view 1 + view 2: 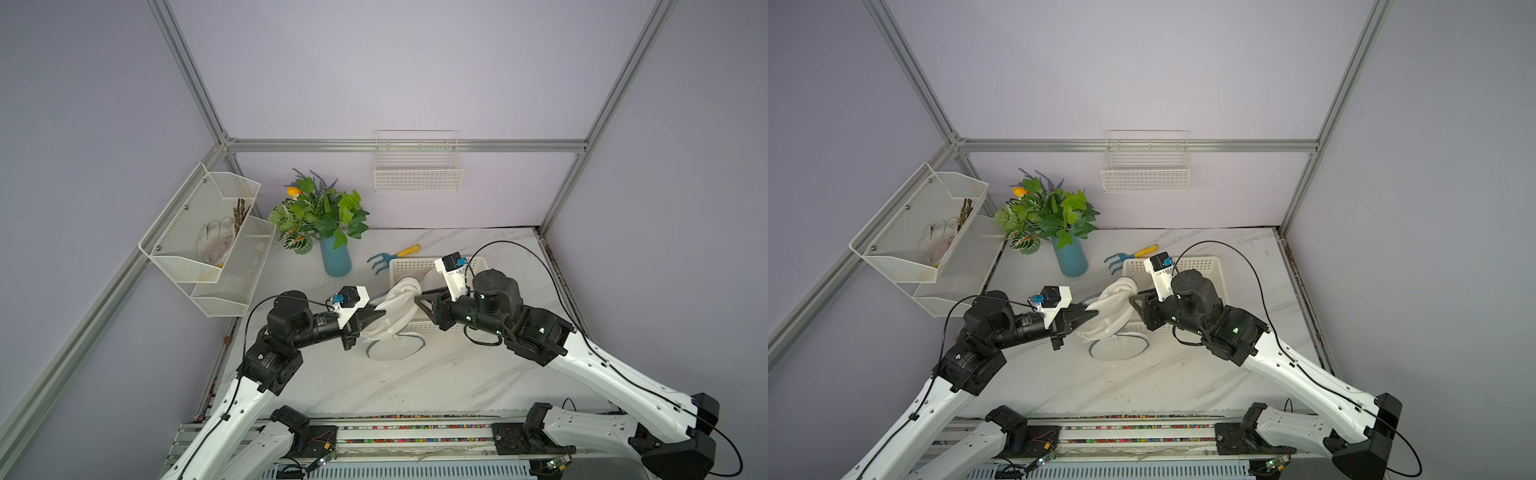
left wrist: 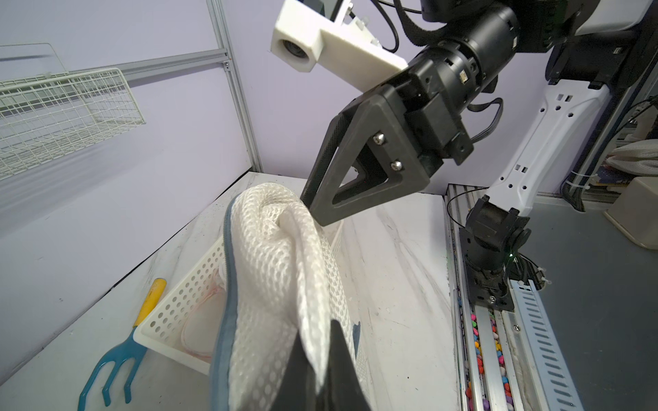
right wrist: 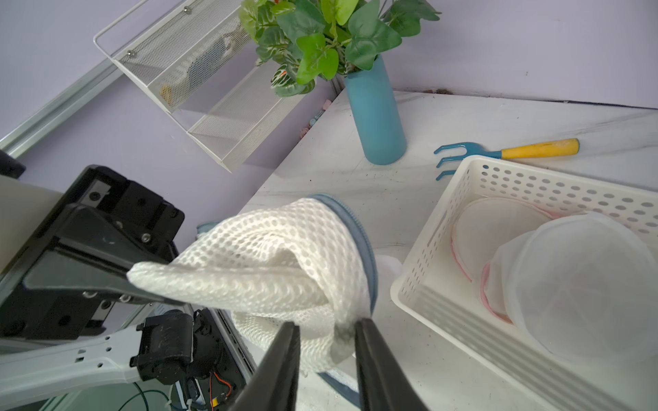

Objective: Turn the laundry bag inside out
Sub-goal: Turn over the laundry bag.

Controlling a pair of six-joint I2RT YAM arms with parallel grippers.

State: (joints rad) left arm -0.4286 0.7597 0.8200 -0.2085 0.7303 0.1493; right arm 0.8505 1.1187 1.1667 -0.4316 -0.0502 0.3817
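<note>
The left gripper (image 2: 317,343) sits directly at the lens in the left wrist view. Its two dark fingers (image 2: 341,363) are clenched on a fold of the white mesh laundry bag (image 2: 270,256), and the pinched fold fills the gap between them.

Right gripper (image 3: 327,329): the jaws are parted and not clamped. A fold of mesh lies in the gap against one finger (image 3: 372,359); the opposite finger stands clear of it. In the left wrist view the tip of this gripper meets the upper fold of the bag.

Position of the bag: bunched and raised between the two grippers in both top views. Its round lower end (image 1: 395,347) hangs above the marble table (image 1: 436,374). A blue-grey zip edge (image 3: 359,231) runs round the raised part.

Surroundings:
- A white perforated basket (image 3: 463,199) stands just beside the bag and holds translucent pink-edged bags (image 3: 576,284).
- A blue hand rake (image 3: 459,151) with a yellow handle lies flat on the table just beyond the basket.
- A blue vase (image 3: 375,117) of green leaves stands upright near the rake
</note>
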